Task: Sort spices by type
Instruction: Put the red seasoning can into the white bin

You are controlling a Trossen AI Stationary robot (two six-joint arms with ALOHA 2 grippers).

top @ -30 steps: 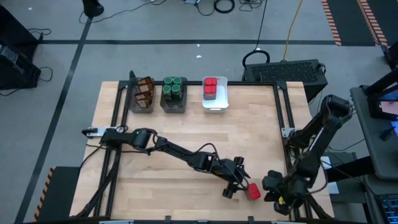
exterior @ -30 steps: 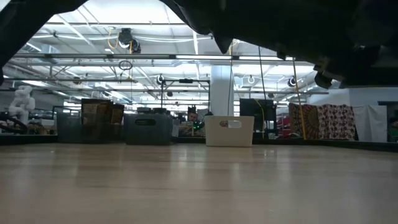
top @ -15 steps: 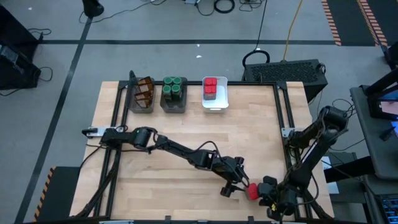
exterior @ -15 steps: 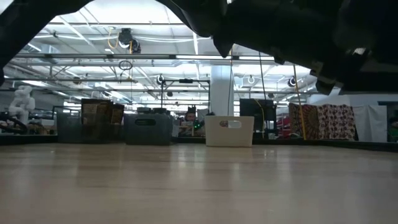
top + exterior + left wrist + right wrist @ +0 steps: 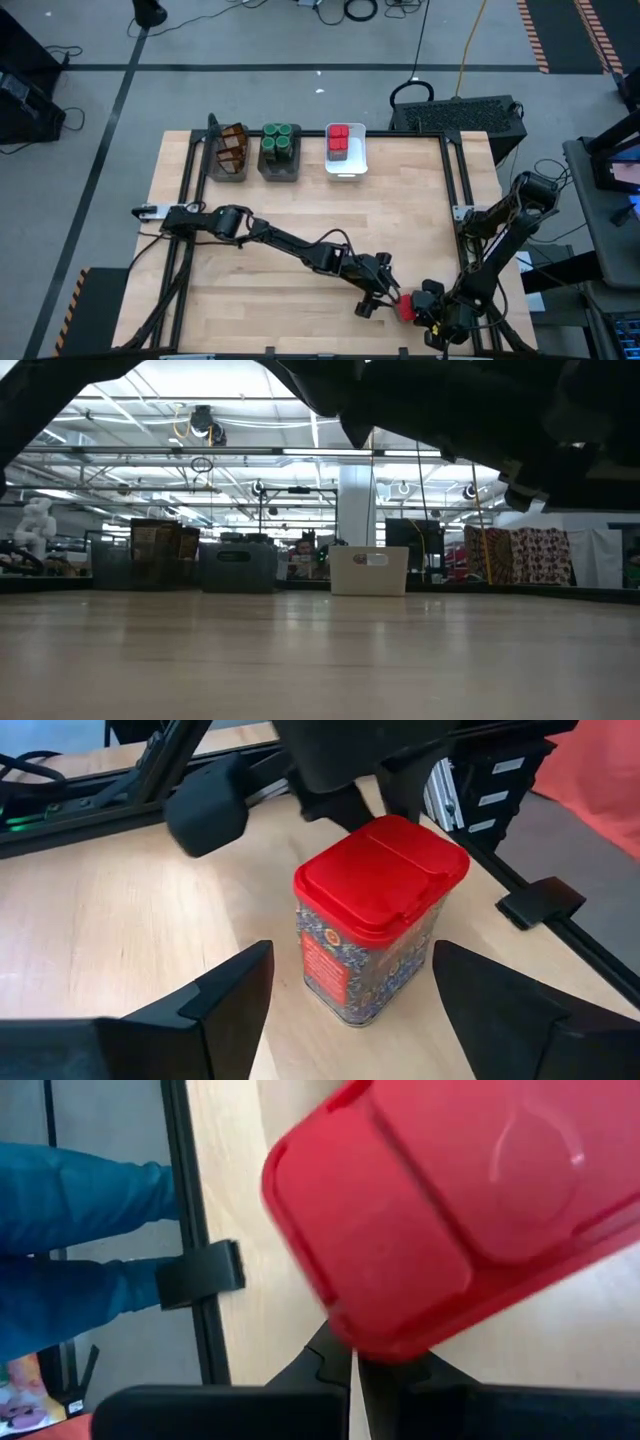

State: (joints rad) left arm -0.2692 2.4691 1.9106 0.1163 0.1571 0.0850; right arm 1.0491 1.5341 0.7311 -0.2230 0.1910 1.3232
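Left pincer (image 5: 378, 297) sits low at the near right part of the worktop (image 5: 300, 215), arm stretched diagonally across from the left side. Left wrist view: fingers (image 5: 215, 995) spread wide, one each side of a red-lidded tin (image 5: 378, 915); gap visible on both sides, no contact. Tin stands upright on the wood, patterned label, flip lid closed.

Right pincer (image 5: 432, 312) is just beside the same tin (image 5: 407, 307) on its right, near the worktop's front right corner. Right wrist view is filled by the red lid (image 5: 470, 1200) at very close range; fingertips (image 5: 330, 1355) show beneath it, closed and not clamping the tin. That view also shows blue-clad legs (image 5: 80, 1240) of a person beyond the worktop edge, which the high view does not.

Far edge of worktop, three bins in a row: dark grey bin (image 5: 213, 168) with brown packets (image 5: 232, 147); dark grey bin (image 5: 279, 172) with green-lidded jars (image 5: 279, 142); white bin (image 5: 348, 170) with red tins (image 5: 339, 141).

Low view: bare wood, the three bins in the distance, dark arm parts overhead; the tin near the pincers is not visible there. Behind: a hall with ceiling lights and a patterned cloth (image 5: 520, 555) at right.
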